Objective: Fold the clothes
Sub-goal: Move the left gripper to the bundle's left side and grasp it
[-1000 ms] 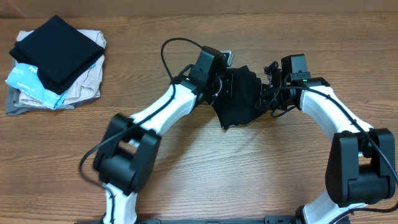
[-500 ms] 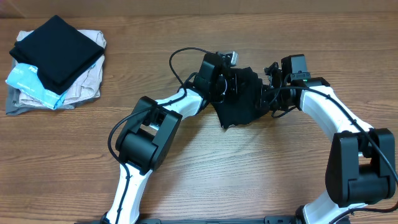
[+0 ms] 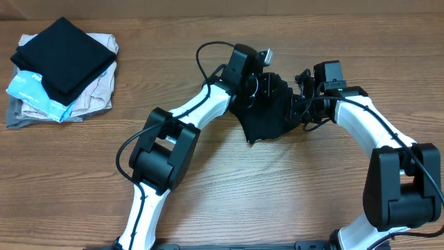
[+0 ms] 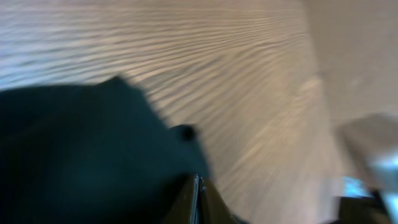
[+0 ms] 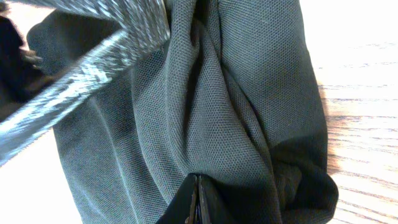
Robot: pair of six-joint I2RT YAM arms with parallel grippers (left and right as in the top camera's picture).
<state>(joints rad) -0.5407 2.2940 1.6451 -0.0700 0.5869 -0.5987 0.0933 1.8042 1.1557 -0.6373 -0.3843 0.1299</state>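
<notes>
The black T-shirt [image 3: 267, 114] lies bunched between my two grippers on the far middle of the table. My left gripper [image 3: 262, 87] is at its upper left edge. In the blurred left wrist view its jaws [image 4: 198, 186] are pressed together against the dark fabric [image 4: 81, 155]. My right gripper [image 3: 297, 110] holds the shirt's right side. In the right wrist view its jaws [image 5: 196, 183] are shut on a gather of folds of the shirt [image 5: 217, 93]. The label and sleeves are hidden.
A stack of folded cloths lies at the far left: a black one [image 3: 64, 57] on top of a light-blue one [image 3: 28, 87] and a beige one [image 3: 97, 97]. The left arm's grey link [image 5: 93, 56] crosses the right wrist view's upper left.
My left arm's elbow has swung right and its wrist has shifted up and to the right at the shirt's top edge. The right arm and the shirt's lower part have stayed still.
</notes>
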